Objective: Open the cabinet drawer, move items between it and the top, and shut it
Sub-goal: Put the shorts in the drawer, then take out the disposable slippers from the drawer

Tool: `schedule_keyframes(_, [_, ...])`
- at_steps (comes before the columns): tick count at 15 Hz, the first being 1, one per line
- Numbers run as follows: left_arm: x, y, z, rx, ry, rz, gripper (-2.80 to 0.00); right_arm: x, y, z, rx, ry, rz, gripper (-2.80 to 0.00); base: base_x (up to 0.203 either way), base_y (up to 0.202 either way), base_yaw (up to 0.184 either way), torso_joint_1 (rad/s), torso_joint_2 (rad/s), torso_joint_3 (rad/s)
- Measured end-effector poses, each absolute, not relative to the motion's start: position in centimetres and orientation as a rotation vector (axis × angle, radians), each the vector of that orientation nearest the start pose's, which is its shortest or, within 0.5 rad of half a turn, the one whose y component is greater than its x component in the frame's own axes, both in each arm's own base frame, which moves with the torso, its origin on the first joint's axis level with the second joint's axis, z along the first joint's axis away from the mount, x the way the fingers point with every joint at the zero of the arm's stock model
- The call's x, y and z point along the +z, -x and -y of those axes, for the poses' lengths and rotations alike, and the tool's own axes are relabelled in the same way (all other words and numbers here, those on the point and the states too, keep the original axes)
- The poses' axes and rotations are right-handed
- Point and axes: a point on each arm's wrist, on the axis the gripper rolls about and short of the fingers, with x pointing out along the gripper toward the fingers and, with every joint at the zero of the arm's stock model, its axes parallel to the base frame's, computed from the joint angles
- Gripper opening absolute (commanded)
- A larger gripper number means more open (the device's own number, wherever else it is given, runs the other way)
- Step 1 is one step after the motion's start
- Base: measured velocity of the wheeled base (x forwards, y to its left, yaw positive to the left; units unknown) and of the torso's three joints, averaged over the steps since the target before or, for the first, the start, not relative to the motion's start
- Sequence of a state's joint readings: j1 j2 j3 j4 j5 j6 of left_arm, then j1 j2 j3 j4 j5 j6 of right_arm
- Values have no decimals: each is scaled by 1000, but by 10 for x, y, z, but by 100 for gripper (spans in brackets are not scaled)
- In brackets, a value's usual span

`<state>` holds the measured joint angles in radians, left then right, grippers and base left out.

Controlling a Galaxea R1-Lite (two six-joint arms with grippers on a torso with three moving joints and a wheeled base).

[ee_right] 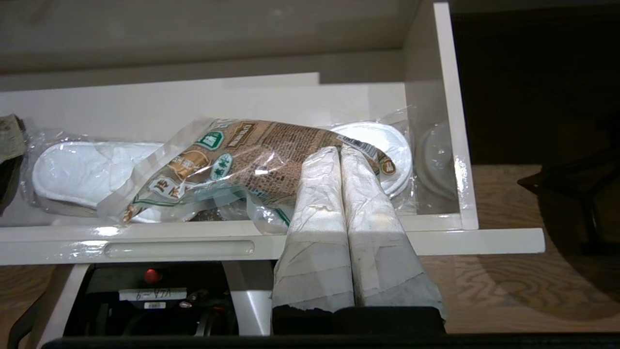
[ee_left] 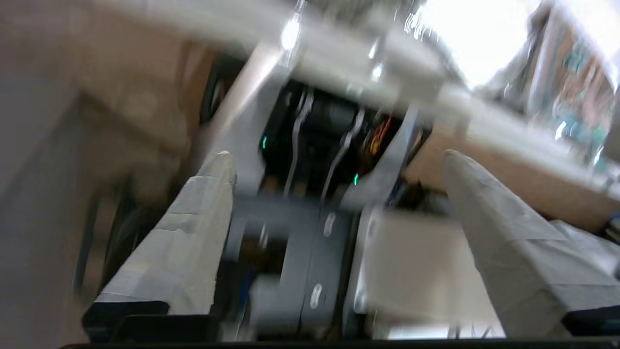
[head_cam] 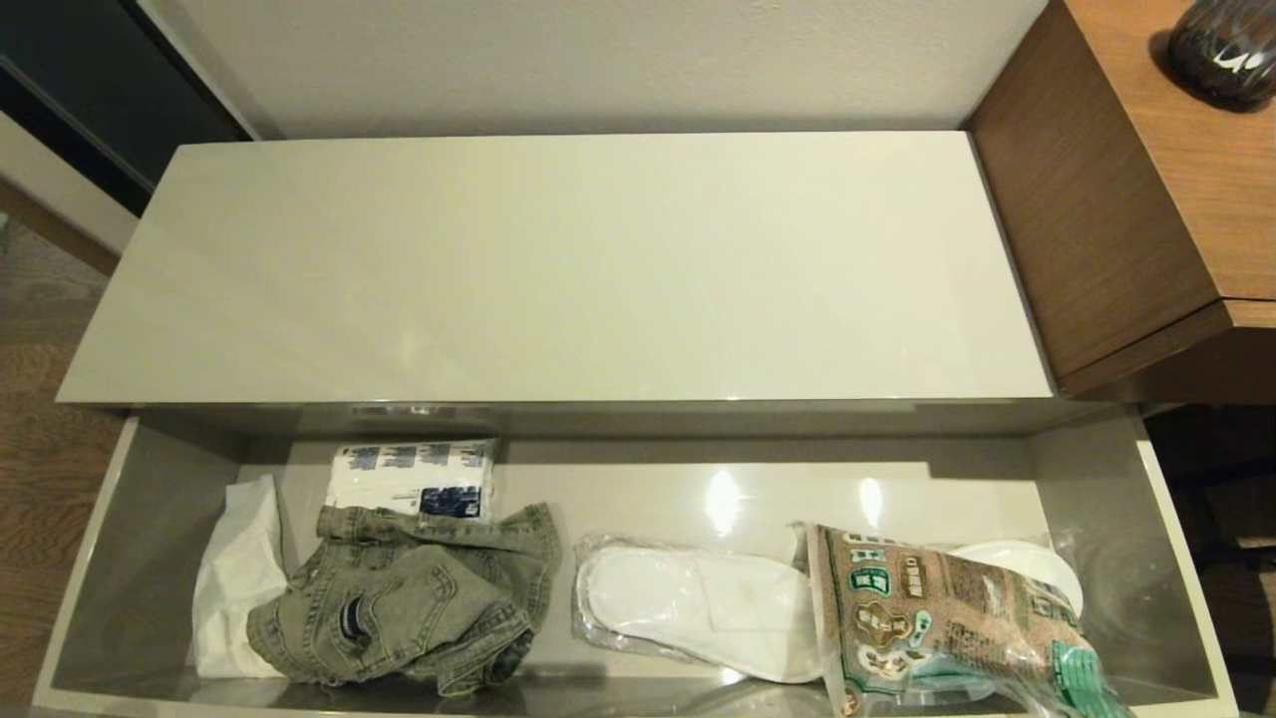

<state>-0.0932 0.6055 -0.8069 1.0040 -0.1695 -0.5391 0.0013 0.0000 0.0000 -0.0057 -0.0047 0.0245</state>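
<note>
The cabinet drawer [head_cam: 1107, 499] stands pulled out below the bare beige top [head_cam: 558, 269]. Inside it, the olive-grey denim shorts lie crumpled at the left. The clear pack of white slippers [head_cam: 688, 608] lies in the middle, partly under the snack bag [head_cam: 937, 628]. Neither gripper shows in the head view. My right gripper [ee_right: 339, 150] is shut and empty, hovering above the drawer's front rim [ee_right: 484, 240] and pointing at the snack bag [ee_right: 242, 155]; the slipper pack [ee_right: 82, 169] lies beyond it. My left gripper [ee_left: 336, 155] is open and empty, in front of the robot's base.
A white-and-blue tissue pack [head_cam: 414, 479] and a white sheet [head_cam: 239, 578] lie beside the shorts. A white round piece in plastic [head_cam: 1027, 563] pokes out behind the snack bag. The brown wood-grain desk [head_cam: 1146, 179] with a dark vase [head_cam: 1226, 50] rises at the right.
</note>
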Motion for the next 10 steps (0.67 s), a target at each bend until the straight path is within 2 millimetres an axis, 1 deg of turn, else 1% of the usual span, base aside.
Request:
schedule_keyframes(2, [198,54,0,-16,542,-868,0,76,23,0,-3,-24,5,-280,0,0,0,0,0,0])
schedule_keyframes(3, [194,67,-1,-7,544,-882,0,76,23,0,-3,-24,5,-280,0,0,0,0,0,0])
schedule_keyframes(4, [192,76,0,-8,546,-876,-280,76,23,0,-3,-24,6,-280,0,0,0,0,0,0])
schedule_keyframes(7, [187,108,4,-7,546,-893,-280,76,23,0,-3,-24,6,-280,0,0,0,0,0,0])
schedule_keyframes(10, [182,127,13,9,499,-870,-280,76,23,0,-4,-24,6,-280,0,0,0,0,0,0])
